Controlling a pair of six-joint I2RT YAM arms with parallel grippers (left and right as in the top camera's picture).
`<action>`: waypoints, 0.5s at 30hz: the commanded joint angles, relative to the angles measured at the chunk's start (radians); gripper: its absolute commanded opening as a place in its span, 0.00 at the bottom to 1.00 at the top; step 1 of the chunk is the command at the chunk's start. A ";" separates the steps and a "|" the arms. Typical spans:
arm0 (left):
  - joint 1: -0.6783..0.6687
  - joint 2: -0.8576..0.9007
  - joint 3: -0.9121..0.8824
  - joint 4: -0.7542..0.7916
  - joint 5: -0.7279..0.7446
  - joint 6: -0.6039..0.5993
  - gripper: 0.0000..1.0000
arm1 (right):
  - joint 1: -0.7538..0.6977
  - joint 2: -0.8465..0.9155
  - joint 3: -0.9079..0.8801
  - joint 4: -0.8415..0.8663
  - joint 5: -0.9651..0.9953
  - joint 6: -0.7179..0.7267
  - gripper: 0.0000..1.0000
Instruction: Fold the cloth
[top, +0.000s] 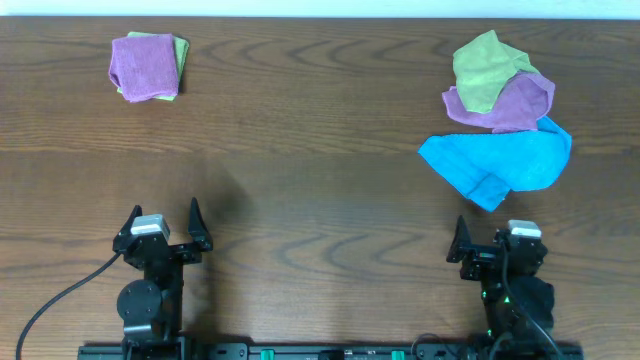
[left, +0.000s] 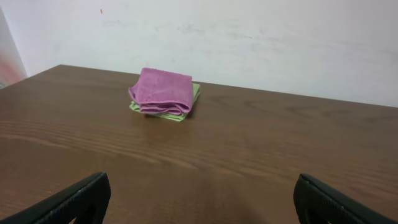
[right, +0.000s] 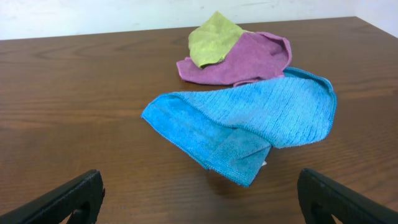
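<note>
The sky-blue cloth (top: 497, 160) lies crumpled and partly folded over itself at the right of the table, its far edge against a purple cloth. In the right wrist view the sky-blue cloth (right: 249, 121) lies just ahead of my open right gripper (right: 199, 199), with a small white tag peeking out at its near corner. My right gripper (top: 500, 240) sits near the front edge, just below the cloth, empty. My left gripper (top: 163, 225) is open and empty at the front left, far from the cloth; it also shows in the left wrist view (left: 199, 199).
A loose purple cloth (top: 510, 102) with a yellow-green cloth (top: 483, 68) on top lies behind the blue cloth. A folded stack of a purple cloth (top: 145, 65) over a yellow-green one sits at the far left; it also shows in the left wrist view (left: 163, 92).
</note>
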 joint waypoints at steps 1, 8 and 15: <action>-0.005 -0.008 -0.017 -0.050 -0.011 -0.003 0.95 | -0.006 -0.007 -0.009 0.000 0.007 -0.006 0.99; -0.005 -0.008 -0.018 -0.050 -0.011 -0.004 0.95 | -0.006 -0.007 -0.009 0.000 -0.005 -0.003 0.99; -0.005 -0.008 -0.017 -0.050 -0.011 -0.003 0.95 | -0.006 -0.007 -0.009 0.000 -0.005 -0.003 0.99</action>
